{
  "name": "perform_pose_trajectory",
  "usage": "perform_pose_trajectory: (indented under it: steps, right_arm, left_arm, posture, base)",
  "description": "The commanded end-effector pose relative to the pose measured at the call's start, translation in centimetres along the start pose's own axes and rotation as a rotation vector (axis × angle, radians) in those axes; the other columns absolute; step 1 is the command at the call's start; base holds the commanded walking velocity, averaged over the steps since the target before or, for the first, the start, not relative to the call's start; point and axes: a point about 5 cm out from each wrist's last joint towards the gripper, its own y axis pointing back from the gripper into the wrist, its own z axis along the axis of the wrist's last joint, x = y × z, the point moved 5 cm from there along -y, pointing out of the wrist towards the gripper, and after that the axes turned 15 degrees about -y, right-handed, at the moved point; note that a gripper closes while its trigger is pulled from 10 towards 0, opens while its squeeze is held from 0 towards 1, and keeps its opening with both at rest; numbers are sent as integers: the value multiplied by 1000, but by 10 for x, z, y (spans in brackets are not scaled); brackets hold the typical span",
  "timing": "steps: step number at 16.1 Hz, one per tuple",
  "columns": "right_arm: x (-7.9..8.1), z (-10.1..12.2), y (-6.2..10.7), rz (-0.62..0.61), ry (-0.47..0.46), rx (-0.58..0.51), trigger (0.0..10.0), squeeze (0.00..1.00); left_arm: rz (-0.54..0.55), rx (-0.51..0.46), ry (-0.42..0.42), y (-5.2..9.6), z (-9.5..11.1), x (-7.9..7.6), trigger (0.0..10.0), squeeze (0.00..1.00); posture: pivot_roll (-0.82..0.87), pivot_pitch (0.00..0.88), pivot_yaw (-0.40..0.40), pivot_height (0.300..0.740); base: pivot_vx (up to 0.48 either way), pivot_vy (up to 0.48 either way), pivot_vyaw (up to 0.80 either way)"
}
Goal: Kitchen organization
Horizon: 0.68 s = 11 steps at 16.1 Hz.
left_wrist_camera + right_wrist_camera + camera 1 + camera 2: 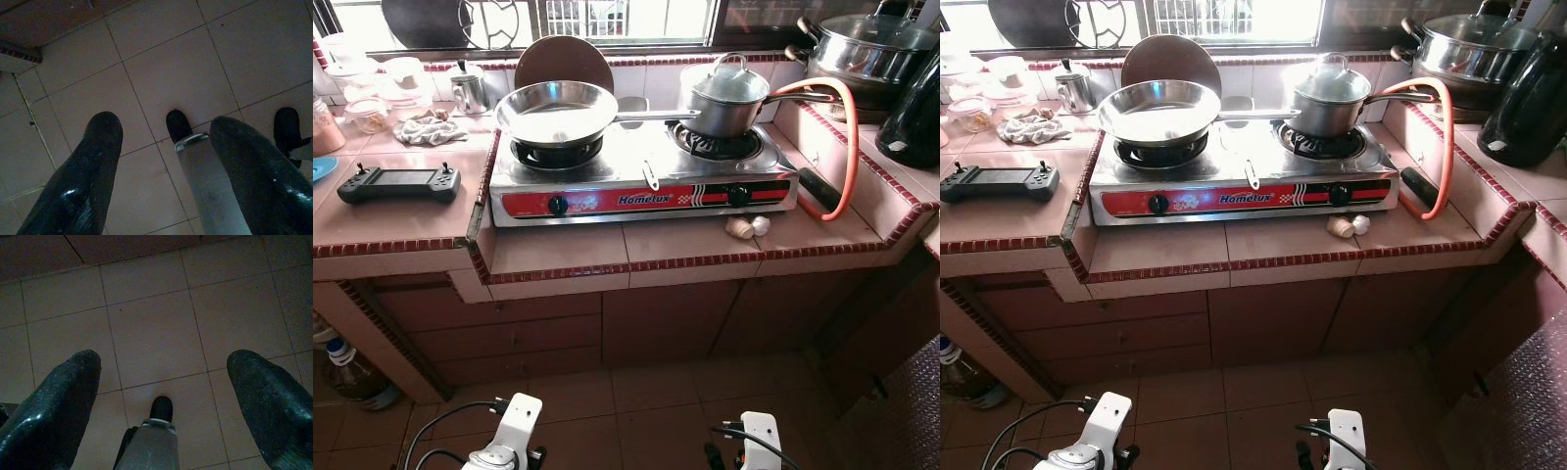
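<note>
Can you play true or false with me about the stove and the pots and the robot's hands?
1. The frying pan sits on the stove's left burner. True.
2. The saucepan has no lid. False: a glass lid with a knob covers it.
3. The garlic lies on the counter in front of the stove. True.
4. The hose beside the stove is blue. False: it is orange.
5. The left gripper is shut on a spoon. False: its fingers are apart and empty, pointing at the floor tiles.
6. The right gripper is open too, hanging over the floor. True.
</note>
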Motion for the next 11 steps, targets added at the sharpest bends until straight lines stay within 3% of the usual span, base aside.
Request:
perform_pose_trajectory:
  steps: [1,2,4,11]
  right_arm:
    - [-9,115,-10,-139,47,-153,10000,0]
    - [-4,109,-11,-121,11,-136,10000,0]
    - [3,103,-13,-101,-41,-125,10000,0]
    - [-1,106,-12,-118,-84,-128,10000,0]
  left_arm:
    - [64,-331,147,13,140,12,10000,0]
    - [51,-302,142,11,132,13,10000,0]
    - [37,-274,130,9,123,14,10000,0]
    - [38,-270,128,9,123,14,10000,0]
  posture:
    - [92,0,-134,740]
    - [83,0,-82,740]
    - [84,0,-81,740]
    - [91,0,-72,740]
  base:
    - [0,0,0]
    - [0,0,0]
    - [0,0,0]
    - [0,0,0]
